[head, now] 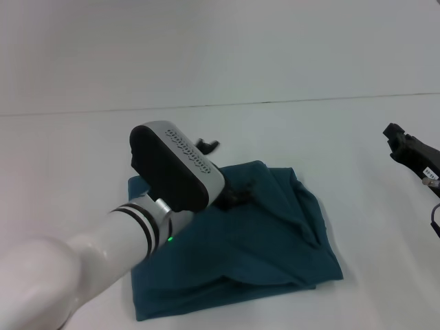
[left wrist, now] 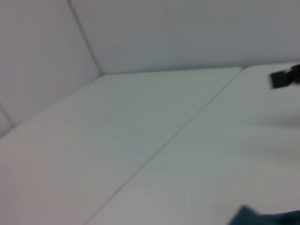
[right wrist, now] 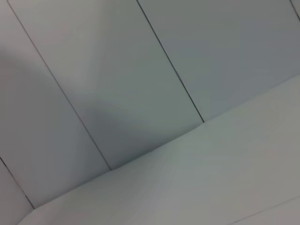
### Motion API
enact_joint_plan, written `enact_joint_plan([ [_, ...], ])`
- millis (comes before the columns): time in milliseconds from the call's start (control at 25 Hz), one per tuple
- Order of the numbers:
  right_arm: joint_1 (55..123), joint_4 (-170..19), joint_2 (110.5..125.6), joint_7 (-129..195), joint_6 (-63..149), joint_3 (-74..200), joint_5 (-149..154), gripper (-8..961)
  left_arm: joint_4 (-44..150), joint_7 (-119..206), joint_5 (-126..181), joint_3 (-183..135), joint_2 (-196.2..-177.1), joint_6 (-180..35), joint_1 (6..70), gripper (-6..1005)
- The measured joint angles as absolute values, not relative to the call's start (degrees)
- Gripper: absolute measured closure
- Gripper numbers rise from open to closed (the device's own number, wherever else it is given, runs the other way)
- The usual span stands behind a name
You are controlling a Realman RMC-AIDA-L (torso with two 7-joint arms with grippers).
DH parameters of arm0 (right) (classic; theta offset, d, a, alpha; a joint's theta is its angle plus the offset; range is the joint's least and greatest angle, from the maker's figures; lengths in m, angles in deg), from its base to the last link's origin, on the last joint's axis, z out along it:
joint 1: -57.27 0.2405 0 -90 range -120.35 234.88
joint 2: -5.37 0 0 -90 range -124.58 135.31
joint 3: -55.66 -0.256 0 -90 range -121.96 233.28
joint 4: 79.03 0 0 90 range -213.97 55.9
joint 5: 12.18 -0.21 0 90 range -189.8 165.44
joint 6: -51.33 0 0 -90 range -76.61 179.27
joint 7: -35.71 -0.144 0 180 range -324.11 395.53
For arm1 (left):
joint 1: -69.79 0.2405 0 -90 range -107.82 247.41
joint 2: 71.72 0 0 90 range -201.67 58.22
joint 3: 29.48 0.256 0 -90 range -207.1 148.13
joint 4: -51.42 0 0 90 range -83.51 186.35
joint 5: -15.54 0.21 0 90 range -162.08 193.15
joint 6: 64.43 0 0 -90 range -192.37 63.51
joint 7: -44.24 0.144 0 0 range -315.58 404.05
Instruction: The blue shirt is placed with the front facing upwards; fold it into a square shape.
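Note:
The blue shirt (head: pixel 261 240) lies on the white table (head: pixel 75 158) as a rumpled, partly folded teal block, plain side up, with a ridge of cloth running down its right part. My left arm reaches over it from the lower left. My left gripper (head: pixel 223 173) is at the shirt's far edge, mostly hidden behind its own grey and black wrist housing. A corner of the shirt (left wrist: pixel 265 217) shows in the left wrist view. My right gripper (head: pixel 404 147) hangs at the far right, well away from the shirt, and appears far off in the left wrist view (left wrist: pixel 284 78).
The table's back edge (head: pixel 275 104) meets a pale panelled wall. Bare white tabletop (head: pixel 357 137) surrounds the shirt on the far and right sides. The right wrist view holds only wall panels and table.

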State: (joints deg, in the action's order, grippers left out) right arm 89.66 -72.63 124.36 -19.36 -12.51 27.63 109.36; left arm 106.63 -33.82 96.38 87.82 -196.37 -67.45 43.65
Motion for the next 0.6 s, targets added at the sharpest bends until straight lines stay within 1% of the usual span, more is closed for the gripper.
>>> enact_joint_plan([
  [280,89.7,-72.6,124.36,-20.6,-12.9,27.9,109.4,903,104.5,-30.0,96.7,88.0,-196.35,-62.3,43.3,38],
  [480,89.6,-72.6,124.46,-20.7,-13.6,28.0,109.7,903,102.4,-30.2,96.4,89.3,-196.36,-60.9,42.0,82],
  [600,89.3,-72.8,124.53,-20.7,-13.8,28.2,109.7,902,101.6,-30.4,96.2,91.1,-196.36,-60.8,40.9,82],
])
